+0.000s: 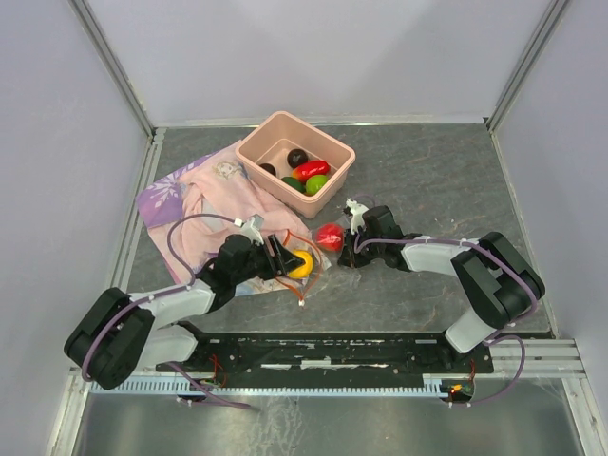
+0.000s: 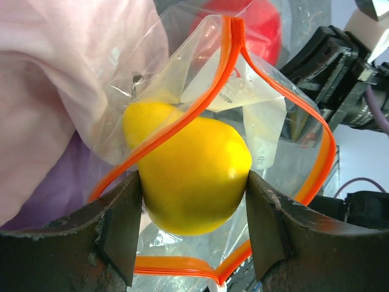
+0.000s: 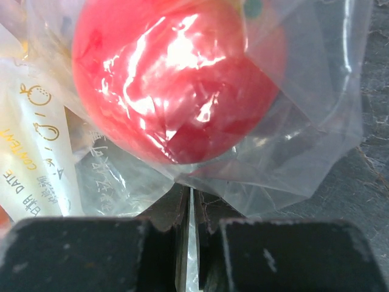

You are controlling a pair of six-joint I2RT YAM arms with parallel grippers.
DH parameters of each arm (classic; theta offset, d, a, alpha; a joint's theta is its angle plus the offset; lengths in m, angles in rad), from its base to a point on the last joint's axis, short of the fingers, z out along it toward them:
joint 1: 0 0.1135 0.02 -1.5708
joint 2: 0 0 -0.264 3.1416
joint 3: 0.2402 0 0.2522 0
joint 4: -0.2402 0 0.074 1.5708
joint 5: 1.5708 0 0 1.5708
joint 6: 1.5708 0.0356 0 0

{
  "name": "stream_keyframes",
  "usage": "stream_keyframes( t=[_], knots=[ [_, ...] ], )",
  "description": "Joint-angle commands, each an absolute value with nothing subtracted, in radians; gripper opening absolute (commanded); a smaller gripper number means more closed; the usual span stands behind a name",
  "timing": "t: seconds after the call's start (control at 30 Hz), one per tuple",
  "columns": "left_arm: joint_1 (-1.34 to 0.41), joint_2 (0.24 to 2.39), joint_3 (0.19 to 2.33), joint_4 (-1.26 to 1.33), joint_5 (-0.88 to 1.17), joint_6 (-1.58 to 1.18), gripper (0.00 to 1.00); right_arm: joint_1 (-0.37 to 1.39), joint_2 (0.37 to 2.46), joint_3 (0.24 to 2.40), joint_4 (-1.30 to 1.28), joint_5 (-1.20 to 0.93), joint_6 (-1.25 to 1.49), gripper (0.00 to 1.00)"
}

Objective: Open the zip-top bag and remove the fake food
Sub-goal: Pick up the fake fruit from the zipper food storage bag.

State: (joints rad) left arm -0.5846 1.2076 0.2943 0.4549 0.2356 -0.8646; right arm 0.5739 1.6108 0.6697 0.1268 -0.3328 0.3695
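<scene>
The clear zip-top bag (image 1: pixel 313 249) lies open between my grippers, and its orange-red zip strip (image 2: pixel 200 100) gapes wide in the left wrist view. My left gripper (image 1: pixel 285 258) reaches into the mouth and is shut on a yellow fake fruit (image 2: pixel 193 173) that is still inside the bag's opening. My right gripper (image 1: pixel 353 231) is shut on the bag's plastic (image 3: pixel 285 152) at its far end. A red fake fruit (image 3: pixel 173 79) sits inside the bag just beyond those fingers and also shows in the top view (image 1: pixel 330 237).
A salmon-pink tub (image 1: pixel 255 149) at the back holds red, green and dark fake fruits (image 1: pixel 310 172). A pink-and-purple printed cloth (image 1: pixel 204 195) lies left of the bag, partly under my left arm.
</scene>
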Motion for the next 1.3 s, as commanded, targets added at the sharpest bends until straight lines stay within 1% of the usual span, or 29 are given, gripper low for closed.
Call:
stream_keyframes(
  t=[0.0,0.13,0.3,0.47,0.77,0.87,0.9,1.03,1.07,1.13,1.27],
  knots=[
    [-0.58,1.161,0.342,0.314,0.138,-0.74,0.55,0.568,1.599,0.66,0.139,-0.319,0.347,0.13],
    [-0.58,1.134,0.362,0.252,0.107,-0.699,0.64,0.568,1.603,0.661,0.138,-0.322,0.347,0.13],
    [-0.58,1.115,0.391,0.201,0.095,-0.652,0.67,0.568,1.602,0.661,0.137,-0.322,0.347,0.13],
    [-0.581,1.121,0.413,0.175,0.116,-0.619,0.77,0.568,1.603,0.662,0.137,-0.324,0.347,0.13],
    [-0.581,1.152,0.44,0.162,0.124,-0.579,0.76,0.569,1.607,0.663,0.137,-0.328,0.345,0.13],
    [-0.58,1.164,0.461,0.139,0.121,-0.566,0.73,0.568,1.608,0.664,0.136,-0.328,0.344,0.13],
    [-0.58,1.166,0.465,0.134,0.122,-0.563,0.69,0.568,1.608,0.666,0.134,-0.328,0.345,0.13],
    [-0.581,1.157,0.477,0.127,0.133,-0.56,0.46,0.568,1.608,0.668,0.132,-0.328,0.344,0.13],
    [-0.58,1.153,0.48,0.127,0.135,-0.562,0.43,0.568,1.608,0.667,0.131,-0.328,0.344,0.13],
    [-0.58,1.142,0.484,0.125,0.14,-0.566,0.42,0.568,1.605,0.669,0.129,-0.328,0.342,0.13],
    [-0.58,1.115,0.492,0.124,0.153,-0.582,0.35,0.568,1.602,0.667,0.124,-0.328,0.34,0.13]
  ],
)
